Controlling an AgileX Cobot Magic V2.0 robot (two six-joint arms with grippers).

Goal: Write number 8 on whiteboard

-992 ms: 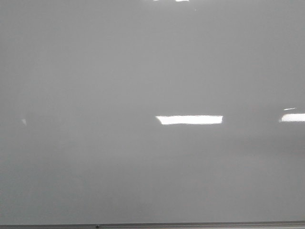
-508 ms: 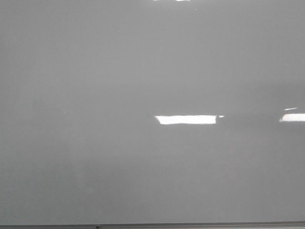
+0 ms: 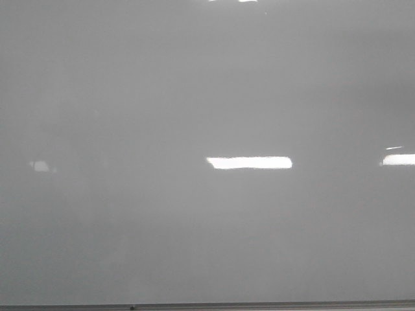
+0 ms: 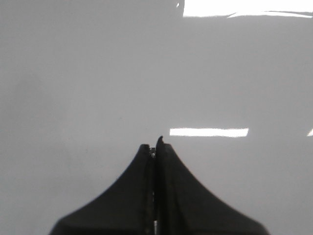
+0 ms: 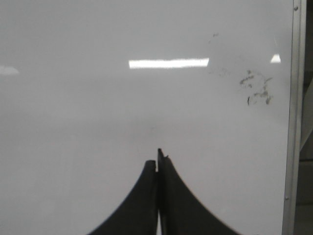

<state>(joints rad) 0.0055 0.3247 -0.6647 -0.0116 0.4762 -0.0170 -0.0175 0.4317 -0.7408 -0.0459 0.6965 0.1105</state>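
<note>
The whiteboard (image 3: pixel 194 97) fills the front view, its bottom edge (image 3: pixel 207 304) running along the foot of the picture. Each wrist view looks onto the board past a gripper with its fingers pressed together: the left gripper (image 4: pixel 155 147) and the right gripper (image 5: pixel 157 164). Near the right gripper, smudge marks (image 5: pixel 257 88) lie on the board, just beside its frame (image 5: pixel 293 117).

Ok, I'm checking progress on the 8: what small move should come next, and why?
Probably open one hand to take up a marker. The whiteboard shows no 8 in any view, and both the left hand and the right hand are shut, with no pen visible between their fingers.
</note>
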